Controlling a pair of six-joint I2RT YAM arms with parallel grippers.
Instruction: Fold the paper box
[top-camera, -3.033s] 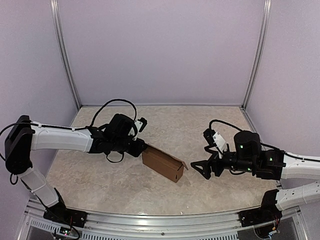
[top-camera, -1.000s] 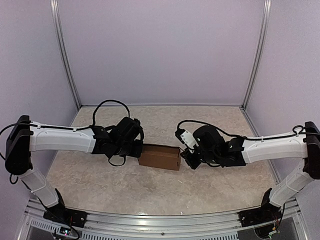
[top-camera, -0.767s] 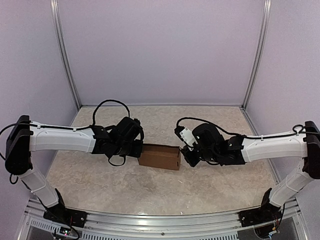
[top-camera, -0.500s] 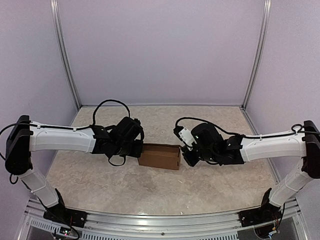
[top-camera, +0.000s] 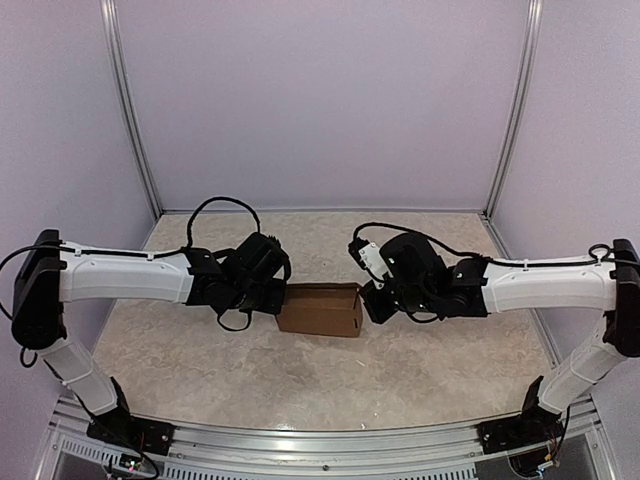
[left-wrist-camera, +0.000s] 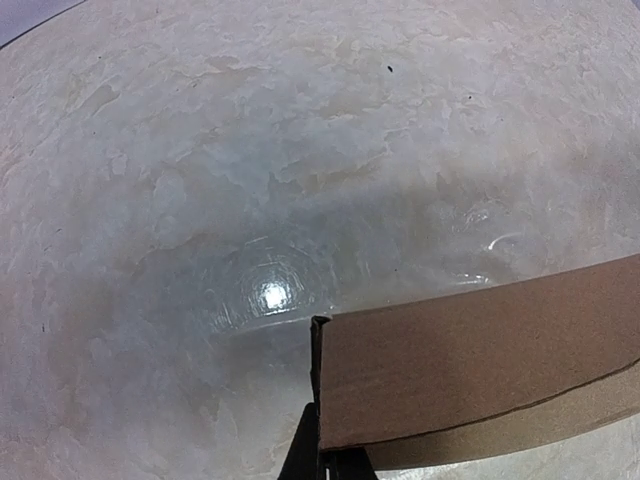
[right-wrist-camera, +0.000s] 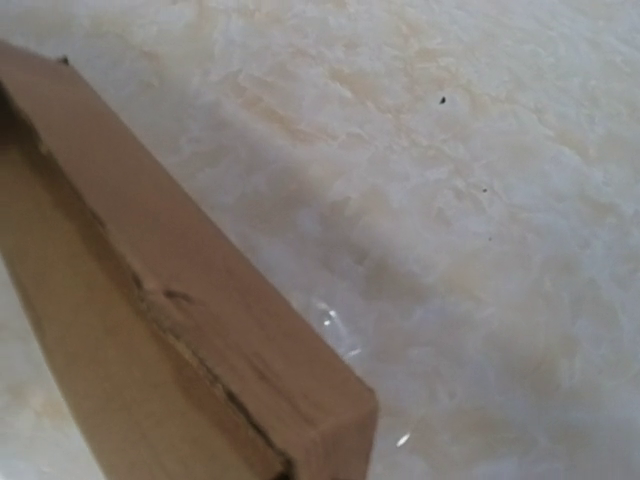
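Note:
The brown paper box (top-camera: 320, 310) lies lengthwise on the table between my two grippers. My left gripper (top-camera: 279, 298) is at its left end. In the left wrist view, the dark fingers (left-wrist-camera: 305, 455) are shut on the thin end edge of the paper box (left-wrist-camera: 480, 360). My right gripper (top-camera: 367, 302) is pressed against the box's right end. The right wrist view shows the marbled table and the paper box (right-wrist-camera: 170, 330) close up, its corner low in the middle. The right fingers are hidden there, so any hold on the box cannot be seen.
The beige marbled table (top-camera: 420, 370) is walled by pale purple panels at the back and sides. A metal rail (top-camera: 320, 440) runs along the near edge by the arm bases. Black cables loop over both wrists.
My right gripper has shut and shifted a little toward the back along the box's right end. The box has turned slightly with it. The left arm has held still.

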